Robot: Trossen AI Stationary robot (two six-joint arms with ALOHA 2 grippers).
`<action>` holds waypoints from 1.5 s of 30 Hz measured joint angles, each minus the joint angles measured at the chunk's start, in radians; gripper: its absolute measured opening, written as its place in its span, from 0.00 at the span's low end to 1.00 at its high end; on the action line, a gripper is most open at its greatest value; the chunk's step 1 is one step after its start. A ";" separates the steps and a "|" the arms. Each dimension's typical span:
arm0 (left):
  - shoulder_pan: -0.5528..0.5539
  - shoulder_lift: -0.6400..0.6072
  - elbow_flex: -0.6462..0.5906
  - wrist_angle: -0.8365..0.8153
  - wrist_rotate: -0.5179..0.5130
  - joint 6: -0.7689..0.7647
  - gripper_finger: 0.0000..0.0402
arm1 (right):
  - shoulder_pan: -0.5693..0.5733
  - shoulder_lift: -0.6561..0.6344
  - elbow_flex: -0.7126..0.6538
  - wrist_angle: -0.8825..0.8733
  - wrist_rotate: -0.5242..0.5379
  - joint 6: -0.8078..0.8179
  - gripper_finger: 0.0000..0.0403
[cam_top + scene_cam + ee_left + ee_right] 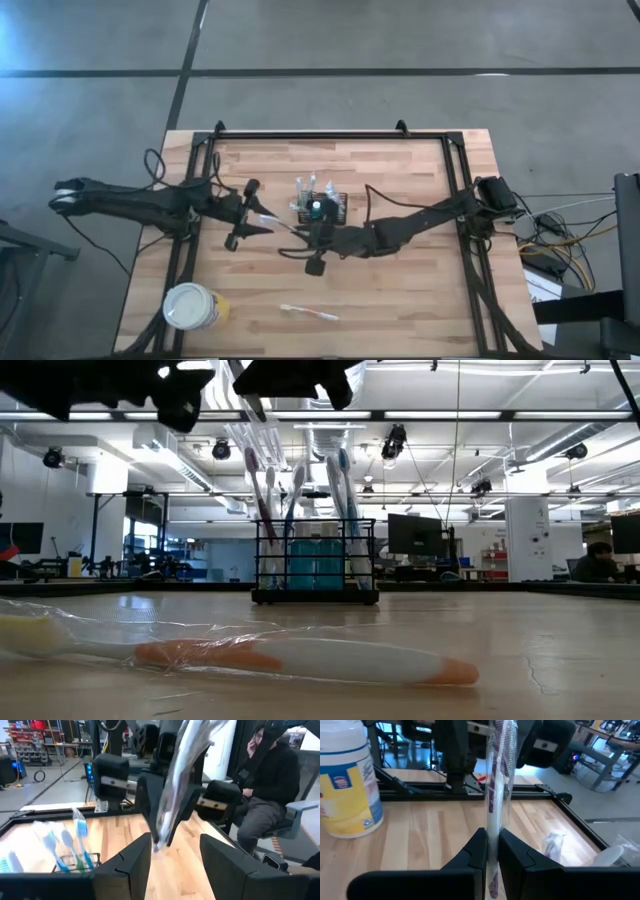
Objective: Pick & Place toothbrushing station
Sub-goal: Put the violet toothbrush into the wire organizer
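Yellow cup (191, 306) — well apart from caddy (322, 208).

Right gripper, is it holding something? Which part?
Yes. The right gripper is shut on a wrapped toothbrush, pinching its lower handle. The left gripper holds nothing.

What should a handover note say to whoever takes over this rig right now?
Right gripper: shut on a wrapped toothbrush, near the caddy.
Left gripper: open, fingers either side of that wrapped brush, not gripping it.
Caddy: mid-table, several toothbrushes standing in it.
Left to do: place the held brush; another wrapped toothbrush lies at the table's front edge, beside the yellow cup.
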 joint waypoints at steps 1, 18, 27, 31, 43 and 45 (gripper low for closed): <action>-0.001 0.015 0.014 0.002 0.000 0.004 0.43 | -0.001 0.000 0.001 0.000 0.000 -0.006 0.06; -0.018 0.124 0.064 0.198 0.000 -0.002 0.33 | -0.002 0.000 0.005 0.002 0.027 -0.022 0.06; -0.017 0.162 0.064 0.234 -0.001 -0.002 0.17 | -0.005 0.000 0.005 0.001 0.027 -0.023 0.06; -0.017 0.167 0.064 0.238 -0.003 0.017 0.05 | -0.005 0.000 0.005 0.000 0.027 -0.023 0.06; -0.018 0.169 0.064 0.207 0.001 0.048 0.06 | -0.005 -0.001 0.004 -0.022 0.024 0.058 0.26; -0.018 0.169 0.063 0.200 0.001 0.048 0.06 | -0.005 -0.002 0.016 -0.041 0.024 0.076 0.32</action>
